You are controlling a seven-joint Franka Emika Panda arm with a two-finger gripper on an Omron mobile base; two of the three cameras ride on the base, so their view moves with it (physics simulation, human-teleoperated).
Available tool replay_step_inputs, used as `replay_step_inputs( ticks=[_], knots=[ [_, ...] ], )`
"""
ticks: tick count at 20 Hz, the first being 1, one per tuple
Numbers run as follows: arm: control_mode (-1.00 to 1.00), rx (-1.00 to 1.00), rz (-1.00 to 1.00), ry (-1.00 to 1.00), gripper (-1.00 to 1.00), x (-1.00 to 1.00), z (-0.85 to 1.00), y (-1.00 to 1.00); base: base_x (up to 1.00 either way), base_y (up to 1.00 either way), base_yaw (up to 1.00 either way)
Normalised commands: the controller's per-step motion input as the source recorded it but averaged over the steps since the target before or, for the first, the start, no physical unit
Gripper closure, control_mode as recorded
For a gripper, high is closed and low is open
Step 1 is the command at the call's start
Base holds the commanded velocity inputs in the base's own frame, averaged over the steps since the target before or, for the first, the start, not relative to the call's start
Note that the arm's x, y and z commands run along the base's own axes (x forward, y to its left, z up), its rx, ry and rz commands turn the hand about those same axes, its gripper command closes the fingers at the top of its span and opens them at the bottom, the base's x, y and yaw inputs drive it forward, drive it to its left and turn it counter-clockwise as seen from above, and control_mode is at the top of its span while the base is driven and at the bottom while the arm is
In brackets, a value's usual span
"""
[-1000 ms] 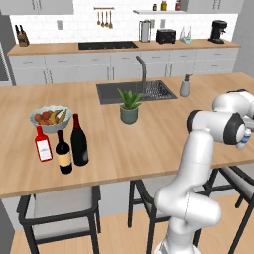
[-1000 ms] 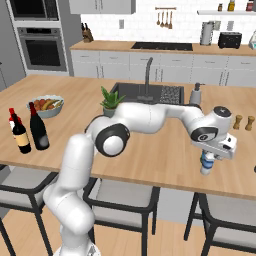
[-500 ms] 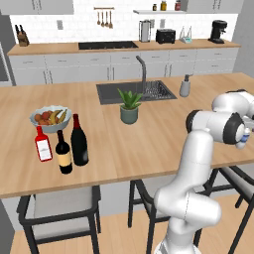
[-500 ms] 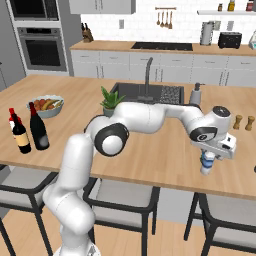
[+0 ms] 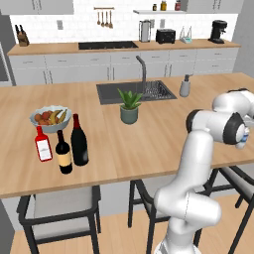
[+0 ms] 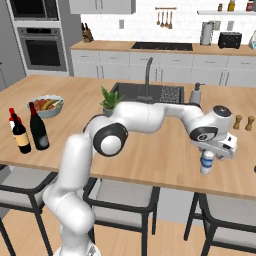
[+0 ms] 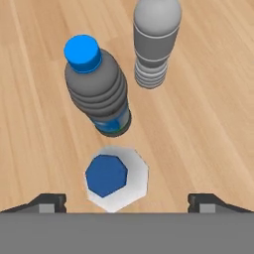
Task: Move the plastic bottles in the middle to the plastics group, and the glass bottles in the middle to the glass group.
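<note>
Directly below the gripper (image 7: 127,201), whose jaws stand wide apart and hold nothing, a blue-capped water bottle (image 7: 113,177) stands upright on the wooden island counter (image 7: 208,114). Just beyond it stands a second bottle with a blue cap (image 7: 96,87), and near that a pale grey unlabelled bottle (image 7: 154,42). Across the island, the tall dark wine bottle (image 5: 79,141) stands touching or just beside the shorter dark bottle (image 5: 63,153), with the red bottle (image 5: 43,144) and fruit bowl (image 5: 49,117) close by. A potted plant (image 5: 129,105) sits between the groups.
</note>
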Motion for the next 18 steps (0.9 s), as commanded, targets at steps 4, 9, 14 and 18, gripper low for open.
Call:
replay_step_inputs(
  ticks=[4,9,14,18],
  knots=[
    [-1.0,0.0,0.0,-0.13,-1.0,-0.58,0.52,0.19,0.0,0.0,0.0],
    [-1.0,0.0,0.0,-0.06,-1.0,-0.78,0.25,0.71,0.0,0.0,0.0],
    [-1.0,-0.01,0.0,0.0,-1.0,-0.78,0.0,0.93,0.0,0.0,0.0],
    [-1.0,-0.02,0.0,0.0,-1.0,-0.68,0.12,1.0,0.0,0.0,0.0]
  ],
)
